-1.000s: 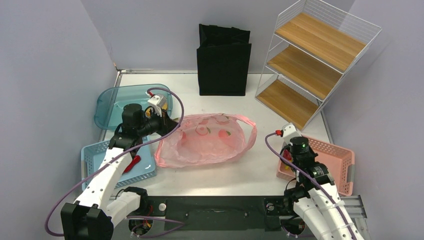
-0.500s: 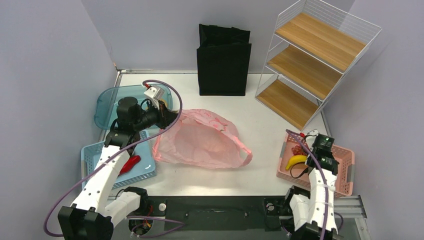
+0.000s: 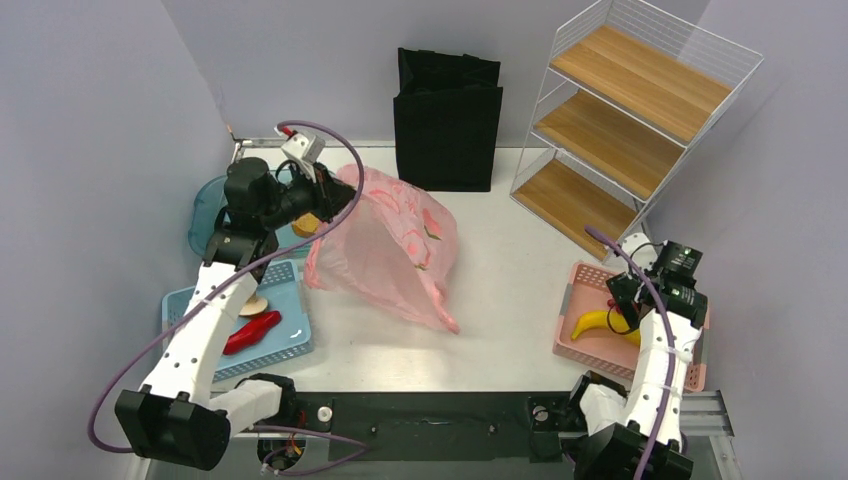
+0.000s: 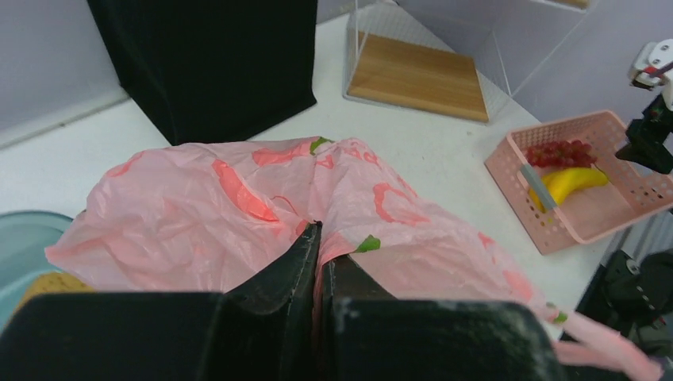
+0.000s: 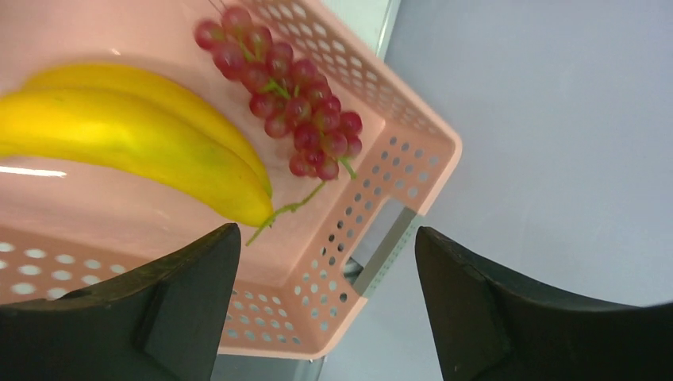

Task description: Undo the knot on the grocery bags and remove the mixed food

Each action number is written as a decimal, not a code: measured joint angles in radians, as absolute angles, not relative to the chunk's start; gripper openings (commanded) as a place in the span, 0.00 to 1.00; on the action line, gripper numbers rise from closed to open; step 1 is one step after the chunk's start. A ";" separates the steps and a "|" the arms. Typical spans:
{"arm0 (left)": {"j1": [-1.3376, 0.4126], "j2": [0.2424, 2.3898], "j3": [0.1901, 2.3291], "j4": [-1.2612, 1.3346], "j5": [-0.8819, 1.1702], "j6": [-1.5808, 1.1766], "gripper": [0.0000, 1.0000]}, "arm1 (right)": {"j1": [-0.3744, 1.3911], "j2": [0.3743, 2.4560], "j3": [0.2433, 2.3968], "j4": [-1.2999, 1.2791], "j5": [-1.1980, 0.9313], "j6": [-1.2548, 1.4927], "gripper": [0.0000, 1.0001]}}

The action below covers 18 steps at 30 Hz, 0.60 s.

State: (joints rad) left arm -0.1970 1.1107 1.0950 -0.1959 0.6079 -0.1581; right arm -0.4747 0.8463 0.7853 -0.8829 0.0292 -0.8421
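My left gripper (image 3: 338,203) (image 4: 321,238) is shut on a fold of the pink grocery bag (image 3: 390,250) (image 4: 198,210) and holds it up off the table; the bag hangs down with a loose handle (image 3: 440,318) trailing. No knot shows. My right gripper (image 3: 625,300) (image 5: 325,232) stands open and empty above the pink basket (image 3: 690,330) (image 5: 413,151), where a yellow banana (image 3: 600,322) (image 5: 135,143) and a red fruit cluster (image 5: 294,95) lie. A red chilli pepper (image 3: 252,332) and a beige mushroom (image 3: 255,305) lie in the blue basket (image 3: 185,305).
A teal tray (image 3: 205,215) sits behind the blue basket at the far left. The black fabric tote (image 3: 447,120) stands at the back. A white wire shelf with wooden boards (image 3: 620,120) leans at the back right. Grey walls close in both sides.
My left gripper has raised the pink bag up and back, so it now hangs. My right arm swung right over the pink basket and its gripper opened; the banana lies in the basket.
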 measured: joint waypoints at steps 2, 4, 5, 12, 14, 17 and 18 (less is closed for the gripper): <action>-0.198 1.140 1.154 -0.199 0.590 -0.135 0.00 | -0.462 0.868 0.842 -0.912 -0.031 -0.823 0.75; -0.196 1.184 1.219 -0.197 0.564 -0.107 0.00 | -0.430 0.889 0.895 -0.942 -0.073 -0.796 0.75; -0.193 1.208 1.248 -0.188 0.549 -0.092 0.00 | -0.400 0.901 0.925 -0.959 -0.097 -0.781 0.74; -0.175 1.362 1.364 -0.156 0.493 -0.015 0.00 | -0.168 0.956 1.112 -1.029 -0.298 -0.653 0.73; -0.175 1.401 1.387 -0.153 0.483 0.005 0.00 | -0.086 0.963 1.163 -1.019 -0.340 -0.599 0.73; -0.175 1.439 1.422 -0.165 0.473 0.042 0.00 | 0.064 0.979 1.234 -0.969 -0.354 -0.517 0.74; -0.175 1.446 1.432 -0.170 0.469 0.054 0.00 | 0.115 0.993 1.260 -0.939 -0.354 -0.491 0.75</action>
State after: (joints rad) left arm -0.1745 1.4456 1.4319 -0.1696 0.4694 0.0536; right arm 0.1150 0.9928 1.2602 -0.9390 -0.3538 -0.4908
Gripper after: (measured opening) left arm 0.006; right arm 0.738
